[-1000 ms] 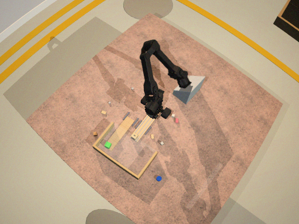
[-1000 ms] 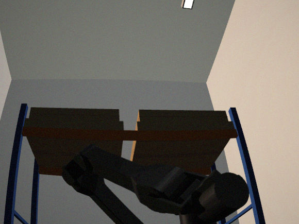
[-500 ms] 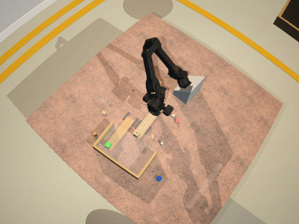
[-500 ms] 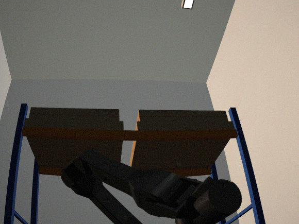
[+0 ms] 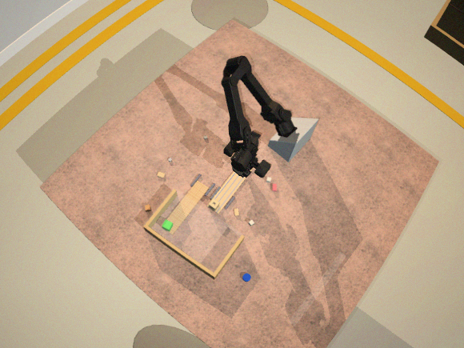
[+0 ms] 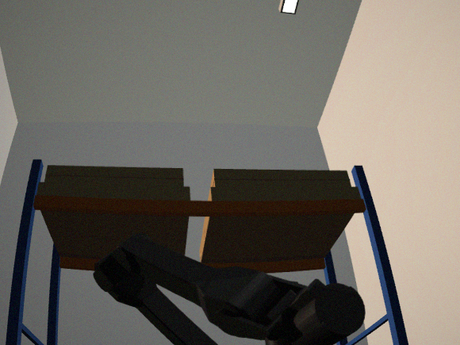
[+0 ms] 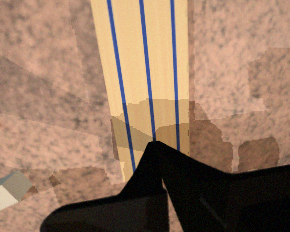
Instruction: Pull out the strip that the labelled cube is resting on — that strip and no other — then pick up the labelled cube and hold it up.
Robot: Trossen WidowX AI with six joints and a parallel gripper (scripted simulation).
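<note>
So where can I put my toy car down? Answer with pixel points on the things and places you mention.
There looks to be room inside the yellow wooden frame (image 5: 180, 251), between the green block (image 5: 167, 226) and the opposite side wall, and between the frame and the round blue piece (image 5: 246, 277). It's crowded around the striped wooden strip (image 5: 230, 190) (image 7: 155, 60): grey bars (image 5: 230, 202) alongside, black gripper (image 5: 243, 174) (image 7: 153, 147) at one end.
</note>
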